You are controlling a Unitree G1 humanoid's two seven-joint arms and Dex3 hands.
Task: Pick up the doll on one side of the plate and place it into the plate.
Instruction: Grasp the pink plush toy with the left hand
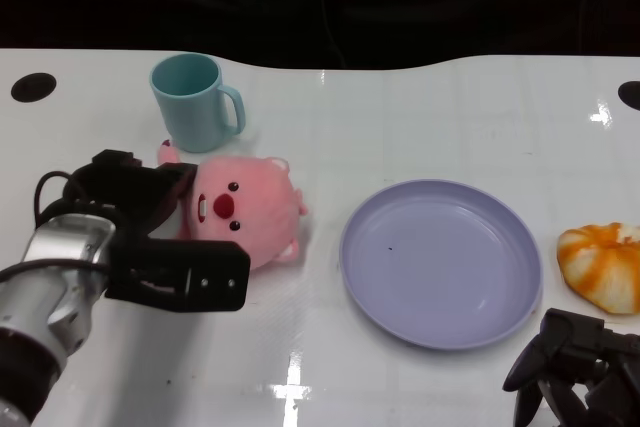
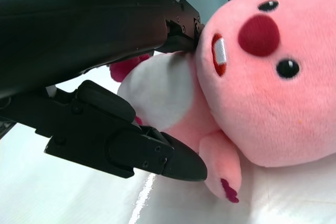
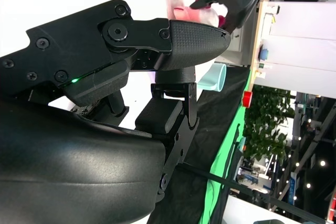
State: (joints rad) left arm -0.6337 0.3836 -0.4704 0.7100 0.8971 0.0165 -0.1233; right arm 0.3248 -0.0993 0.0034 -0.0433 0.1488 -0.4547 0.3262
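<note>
**Left hand reaches for the pink doll**

Left hand (image 1: pixel 165 237) has its fingers on both sides of the pink doll (image 1: pixel 245 212), still open around it where it lies on the white counter (image 1: pixel 420 117). Just beyond stands a teal mug (image 1: pixel 193 100), touching the doll. Rightward, the purple plate (image 1: pixel 440 262), then an orange-and-white bun (image 1: pixel 603 265). Right hand (image 1: pixel 575 367) rests near the plate's edge, curled, holding nothing.

A robot test lab or demo hall: a glossy white table (image 1: pixel 420 117) against a black backdrop at 12 o'clock, and green matting (image 3: pixel 223 156), white panels (image 3: pixel 299 30) and potted plants (image 3: pixel 268 124) beyond.
</note>
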